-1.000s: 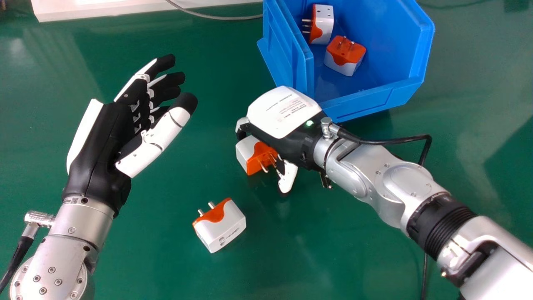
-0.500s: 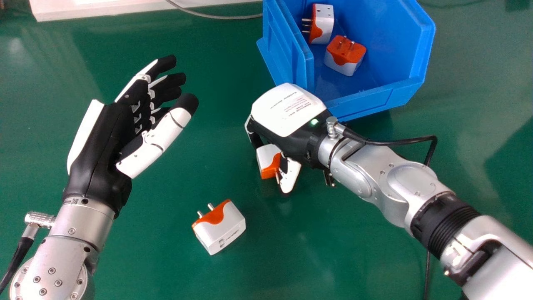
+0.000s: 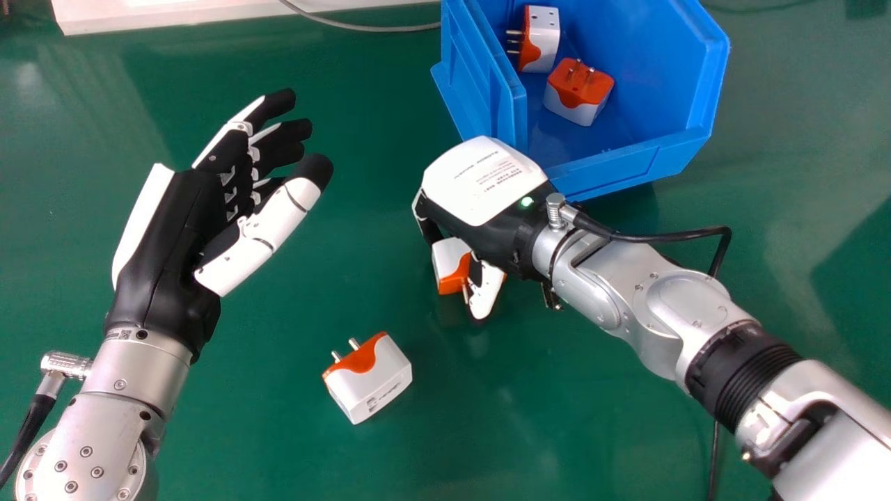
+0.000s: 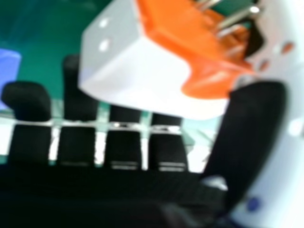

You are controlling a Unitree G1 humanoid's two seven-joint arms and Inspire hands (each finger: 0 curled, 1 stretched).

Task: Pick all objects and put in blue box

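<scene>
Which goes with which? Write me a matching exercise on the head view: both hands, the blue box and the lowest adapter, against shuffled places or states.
1. Left hand
2. Right hand
3. Blue box
4. Lowest adapter

A. two adapters inside
B. alone on green table
C. open, empty
D. gripping an adapter

Pairs: 1-C, 2-D, 3-A, 4-B

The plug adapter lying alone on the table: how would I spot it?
Find the blue box, then come nearer across the green table, past the right robot hand. There, in the open, lies the white and orange plug adapter. Its neighbours are in the box or under that hand.
</scene>
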